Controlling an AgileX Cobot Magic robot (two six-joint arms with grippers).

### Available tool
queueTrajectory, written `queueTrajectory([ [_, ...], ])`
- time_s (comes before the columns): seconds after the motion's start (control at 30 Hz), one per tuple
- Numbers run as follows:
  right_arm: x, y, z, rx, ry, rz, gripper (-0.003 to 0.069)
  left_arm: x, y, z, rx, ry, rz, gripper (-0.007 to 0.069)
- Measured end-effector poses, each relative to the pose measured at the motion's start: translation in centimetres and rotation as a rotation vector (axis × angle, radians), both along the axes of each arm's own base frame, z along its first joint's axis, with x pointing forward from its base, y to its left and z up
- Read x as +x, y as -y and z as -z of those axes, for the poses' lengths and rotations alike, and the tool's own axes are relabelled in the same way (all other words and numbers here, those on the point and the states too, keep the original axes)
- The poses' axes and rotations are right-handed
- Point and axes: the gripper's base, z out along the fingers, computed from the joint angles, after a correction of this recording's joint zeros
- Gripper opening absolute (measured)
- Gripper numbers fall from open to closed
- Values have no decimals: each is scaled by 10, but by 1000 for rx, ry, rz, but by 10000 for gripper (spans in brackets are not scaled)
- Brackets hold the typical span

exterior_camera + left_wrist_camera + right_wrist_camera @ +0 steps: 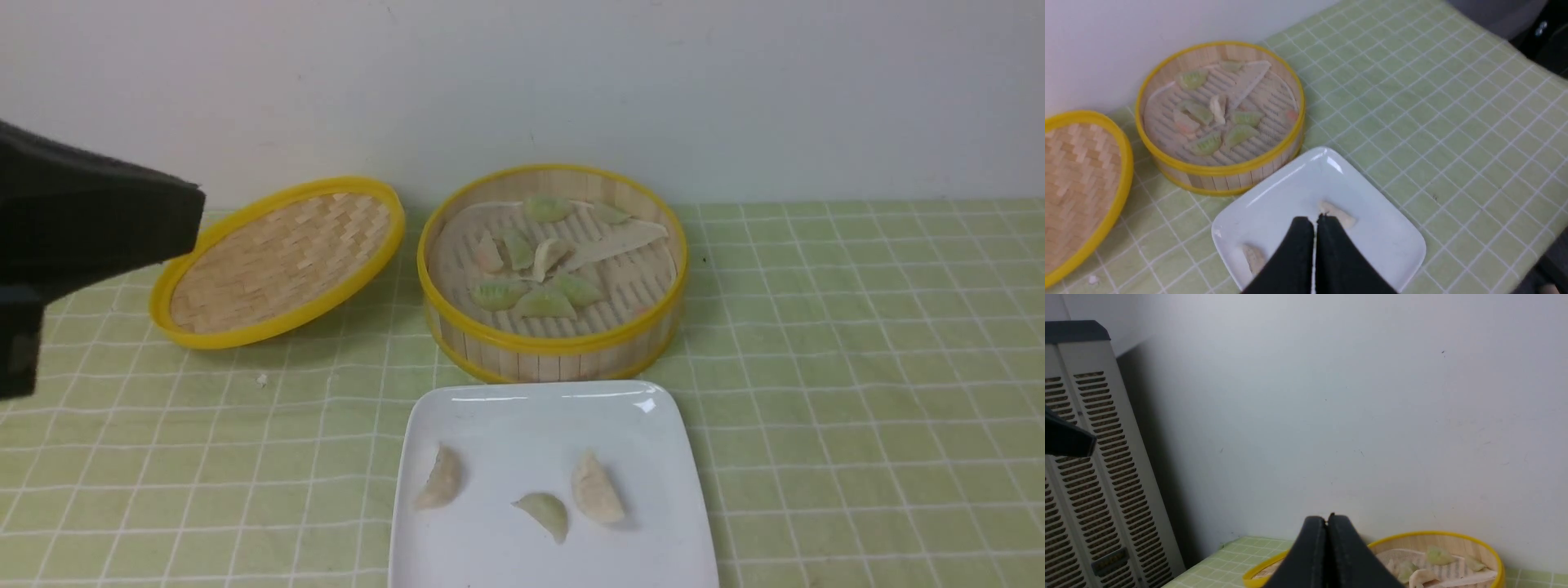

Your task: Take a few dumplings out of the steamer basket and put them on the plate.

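The steamer basket [552, 359] stands at the back centre and holds several cream and green dumplings [543, 304]. In front of it lies the white plate [531, 416] with three dumplings: two cream [441, 478] [597, 490] and one green [545, 513]. My left gripper [1314, 220] is shut and empty; in its wrist view the tips show over the plate [1372, 237]. The front view shows only the left arm's black body [82, 220], raised at the far left. My right gripper [1327, 518] is shut and empty, held high and facing the wall, with the basket [1453, 543] beyond it.
The woven, yellow-rimmed lid [277, 261] lies tilted on the table, left of the basket. A green checked cloth [857, 367] covers the table. A tall perforated panel [1094, 477] stands at the table's far left end. The wall runs close behind the basket.
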Motion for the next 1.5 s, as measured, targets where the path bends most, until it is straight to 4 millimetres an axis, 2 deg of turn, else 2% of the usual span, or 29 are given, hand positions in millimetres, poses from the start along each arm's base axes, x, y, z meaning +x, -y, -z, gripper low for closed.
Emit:
queueTrajectory([
  [0.17, 0, 0, 0, 0, 1, 0, -15, -20, -13, 25, -109, 117, -27, -6],
  [0.27, 0, 0, 0, 0, 1, 0, -15, -32, -19, 38, -167, 119, -25, -6],
  [0.43, 0, 0, 0, 0, 1, 0, -15, -45, -23, 50, -213, 103, -13, -6],
  [0.73, 0, 0, 0, 1, -1, 0, -15, -45, -23, 54, -205, 98, -11, -6],
  [0.93, 0, 0, 0, 1, -1, 0, -15, -41, -26, 56, -116, 175, -26, -6],
  [1.1, 0, 0, 0, 1, -1, 0, -15, -37, -35, 73, -61, 264, -103, -6],
  [1.2, 0, 0, 0, 1, -1, 0, -15, -39, -45, 103, -52, 292, -217, -6],
  [1.37, 0, 0, 0, 1, -1, 0, -15, -43, -61, 180, -20, 292, -434, -6],
  [1.43, 0, 0, 0, 1, -1, 0, -15, -45, -63, 196, -11, 284, -465, -6],
  [1.5, 0, 0, 0, 1, -1, 0, -15, -48, -66, 229, 8, 253, -511, -6],
])
